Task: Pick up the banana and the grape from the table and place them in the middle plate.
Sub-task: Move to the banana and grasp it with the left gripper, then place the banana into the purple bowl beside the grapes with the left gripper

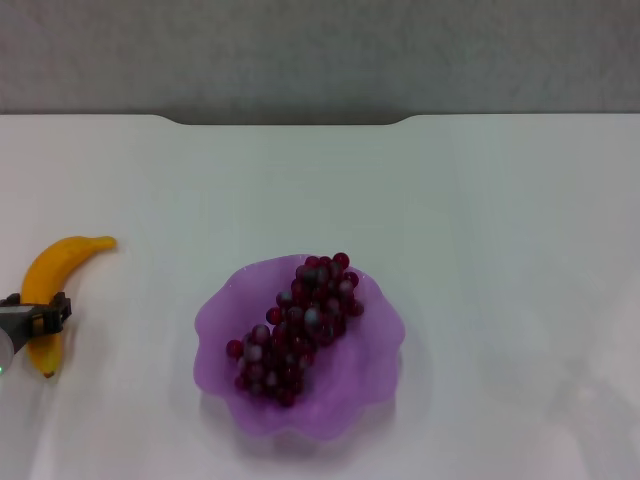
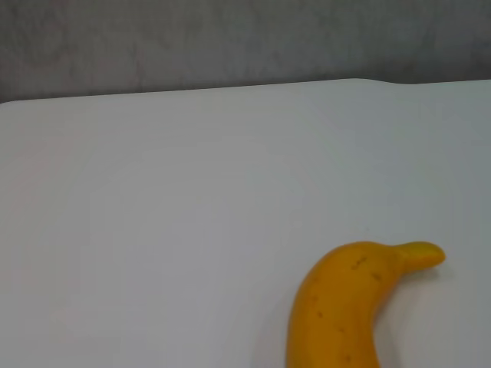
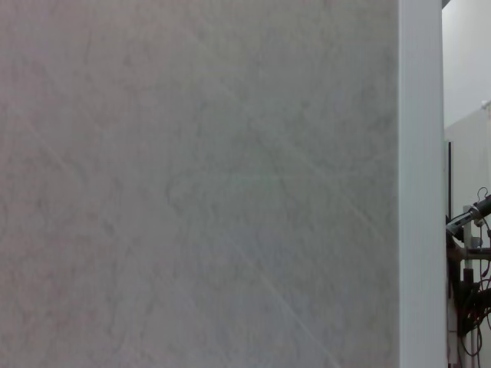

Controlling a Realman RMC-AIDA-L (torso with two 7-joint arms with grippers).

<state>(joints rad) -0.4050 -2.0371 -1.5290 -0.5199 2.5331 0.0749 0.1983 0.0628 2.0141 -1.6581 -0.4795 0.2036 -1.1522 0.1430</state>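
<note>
The banana (image 1: 60, 262) lies on the white table (image 1: 500, 250) at the far left, its tip pointing to the far side. My left gripper (image 1: 35, 317) is at the picture's left edge, right over the banana's middle. The left wrist view shows the banana (image 2: 345, 307) close up, resting on the tabletop. The grape bunch (image 1: 300, 325) lies diagonally inside the light-purple scalloped middle plate (image 1: 225, 300) at the centre front. My right gripper is out of view; its wrist camera faces a grey wall.
The table's notched far edge (image 1: 290, 121) meets a grey wall. Bare white tabletop spans the gap between banana and plate and all of the right side.
</note>
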